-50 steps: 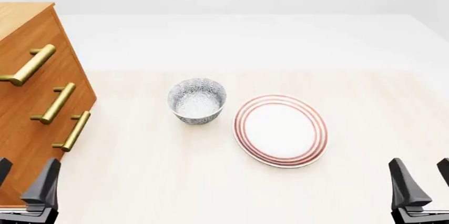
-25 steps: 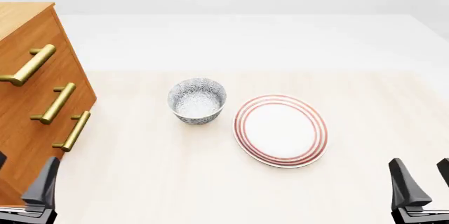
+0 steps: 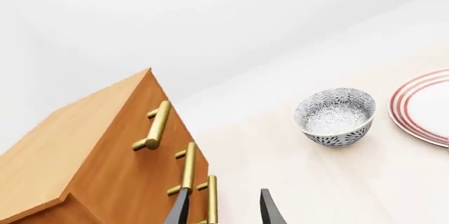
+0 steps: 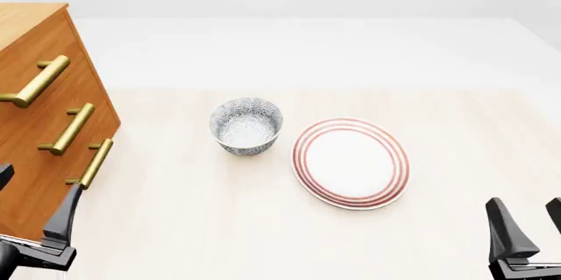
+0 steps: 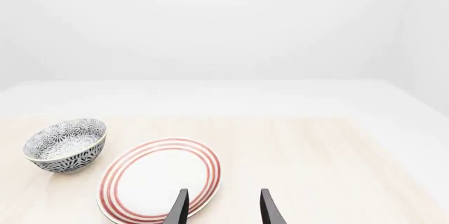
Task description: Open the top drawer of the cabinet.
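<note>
Orange-brown wood: the cabinet (image 4: 39, 129) stands at the table's (image 4: 219, 227) left edge in the front view, cut off by the frame's left side. Three brass bar handles stacked on its face. Top drawer (image 4: 44, 50) is the uppermost, its handle (image 4: 35, 81) the largest in view; drawer front sits flush with the two below, closed.

Left gripper (image 4: 31, 208) at lower left of the front view, just in front of the cabinet's lower part, near the lowest handle (image 4: 92, 163) but not touching any handle. Jaws spread, nothing between them. Left wrist view shows the same: two dark fingers (image 3: 266, 208) apart, the cabinet (image 3: 91, 155) ahead with all three handles visible, top one (image 3: 154, 125) well beyond the fingertips.

Right gripper (image 4: 530, 227) low at the right edge of the front view, well apart from the cabinet. Jaws spread, empty; right wrist view shows both fingers (image 5: 265, 208) apart, above the table.

Mid-table: blue-patterned bowl (image 4: 246, 125), upright, empty. Just beside it to the right, white plate with red rim rings (image 4: 351, 163), flat. The two are close, not touching.
</note>
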